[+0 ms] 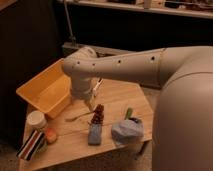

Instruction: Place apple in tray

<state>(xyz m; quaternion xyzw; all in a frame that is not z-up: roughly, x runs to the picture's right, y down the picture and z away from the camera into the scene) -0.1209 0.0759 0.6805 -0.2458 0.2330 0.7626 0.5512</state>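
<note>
While the gripper (91,105) hangs well above the wooden bench (115,97) at the end of the pale arm (125,67), its fingers stand apart with nothing between them, pointing down beside the near corner of the tray (31,94). That tray sits open side up on the bench's far left part, set on a diagonal, its long sides seeming to run from the left edge up toward the arm's wrist. The apple (50,135) rests on the bench near the front left corner, well apart from the fingers and outside the tray; it is roundish, so no long axis shows, and which way its stem points cannot be told. A white jar (36,120) stands just behind it and a striped packet (31,145) lies touching or just beside it on the left. Below the fingers lies a dark red knobbly item (98,115), lengthwise toward the front, with a blue packet (94,134) at its near end and a blue-grey bundle (126,131) to the right.
</note>
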